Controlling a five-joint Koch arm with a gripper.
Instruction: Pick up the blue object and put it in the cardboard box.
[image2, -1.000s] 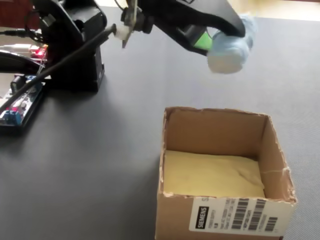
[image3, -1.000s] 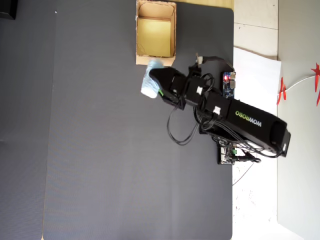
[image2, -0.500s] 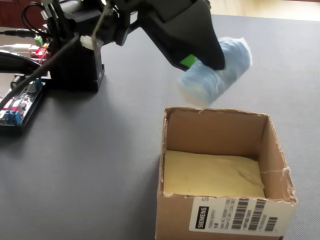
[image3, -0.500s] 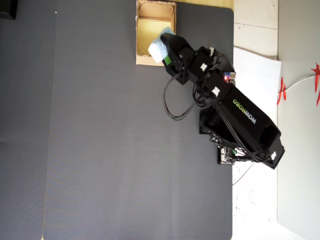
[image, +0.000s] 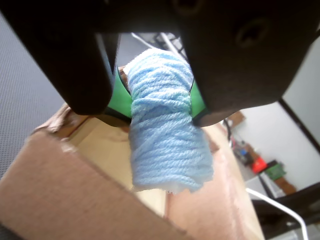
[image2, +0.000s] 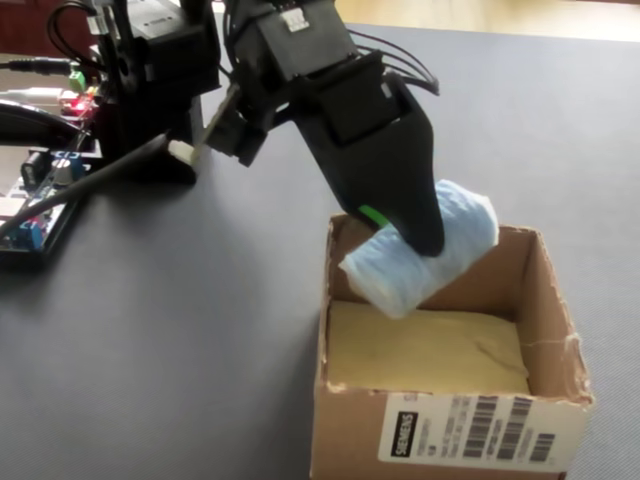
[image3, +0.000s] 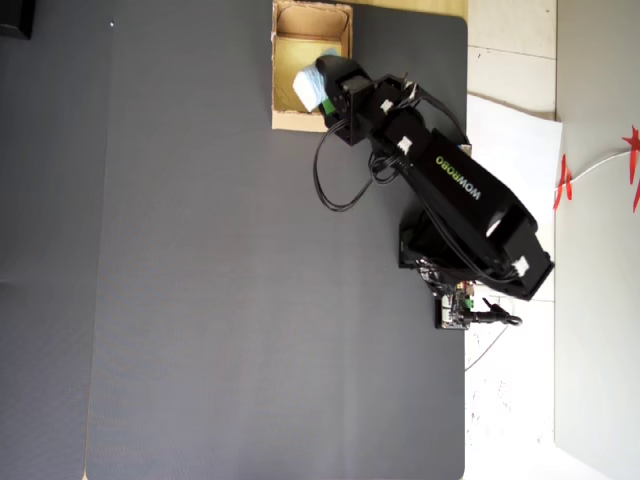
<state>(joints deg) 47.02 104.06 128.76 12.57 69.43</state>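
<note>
The blue object (image: 165, 125), a pale blue bundle of wound yarn, is clamped between the green-padded jaws of my gripper (image: 161, 102). In the fixed view the blue object (image2: 460, 215) hangs tilted over the far edge of the cardboard box (image2: 545, 265), above its yellowish floor, with the gripper (image2: 425, 245) shut on it. From overhead the blue object (image3: 307, 88) shows inside the outline of the cardboard box (image3: 288, 120) with the gripper (image3: 322, 88) over it. The box's near wall (image: 75, 190) fills the lower left of the wrist view.
The arm's base and circuit boards (image2: 60, 110) stand at the fixed view's upper left, with cables running off it. A dark grey mat (image3: 200, 300) covers the table; its right edge meets a white surface (image3: 510, 400) beside the arm base (image3: 470, 260).
</note>
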